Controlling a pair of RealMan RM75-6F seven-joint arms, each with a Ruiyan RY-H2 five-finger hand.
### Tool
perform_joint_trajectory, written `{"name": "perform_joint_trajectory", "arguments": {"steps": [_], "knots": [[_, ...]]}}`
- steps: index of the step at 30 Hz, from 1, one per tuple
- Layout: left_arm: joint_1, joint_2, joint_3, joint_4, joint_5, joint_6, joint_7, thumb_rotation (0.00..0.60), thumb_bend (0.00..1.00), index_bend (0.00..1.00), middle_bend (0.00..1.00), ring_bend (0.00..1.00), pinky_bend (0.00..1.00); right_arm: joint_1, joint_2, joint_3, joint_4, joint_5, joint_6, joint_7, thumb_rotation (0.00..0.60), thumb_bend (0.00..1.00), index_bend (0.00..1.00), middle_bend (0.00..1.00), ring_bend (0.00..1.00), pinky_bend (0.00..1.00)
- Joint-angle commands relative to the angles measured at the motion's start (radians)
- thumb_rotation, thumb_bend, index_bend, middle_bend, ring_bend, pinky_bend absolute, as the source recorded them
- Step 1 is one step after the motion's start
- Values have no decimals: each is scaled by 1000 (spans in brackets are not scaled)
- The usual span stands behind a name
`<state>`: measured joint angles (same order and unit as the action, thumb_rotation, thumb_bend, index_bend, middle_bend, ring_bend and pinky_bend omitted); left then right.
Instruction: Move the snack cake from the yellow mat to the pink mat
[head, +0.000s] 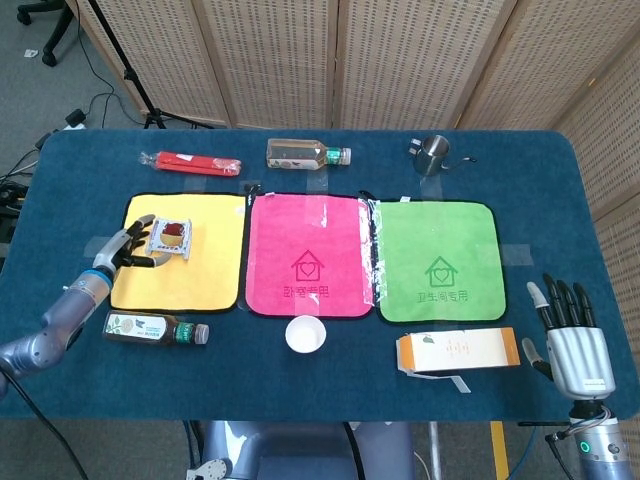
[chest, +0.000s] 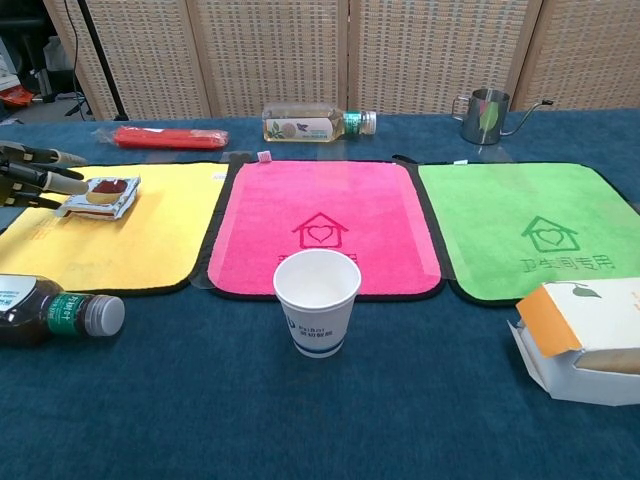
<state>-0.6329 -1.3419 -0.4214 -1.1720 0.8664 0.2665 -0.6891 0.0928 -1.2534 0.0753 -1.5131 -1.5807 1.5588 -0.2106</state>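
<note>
The snack cake, a pale printed wrapper with a red and cream cake pictured on it, lies on the upper left part of the yellow mat. My left hand is open, fingers spread toward the cake's left edge, tips right at it. Whether they touch is unclear. The pink mat lies just right of the yellow one, with nothing on it. My right hand stays open, fingers up, at the table's near right corner, out of the chest view.
A dark tea bottle lies below the yellow mat. A paper cup stands in front of the pink mat. The green mat, a carton, a steel pitcher, a clear bottle and a red packet surround them.
</note>
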Motion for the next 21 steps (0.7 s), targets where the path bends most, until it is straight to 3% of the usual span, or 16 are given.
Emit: {"name": "perform_joint_trajectory", "arguments": {"steps": [1, 21], "knots": [[7, -2, -4, -17, 17, 6, 7, 600, 279, 0, 0, 0, 0, 1, -2, -2, 1, -3, -1, -2, 600, 337, 0, 0, 0, 0], [-1, -59, -14, -41, 96, 51, 30, 600, 279, 0, 0, 0, 0, 3, -5, -10, 2, -13, -4, -7, 600, 337, 0, 0, 0, 0]]}}
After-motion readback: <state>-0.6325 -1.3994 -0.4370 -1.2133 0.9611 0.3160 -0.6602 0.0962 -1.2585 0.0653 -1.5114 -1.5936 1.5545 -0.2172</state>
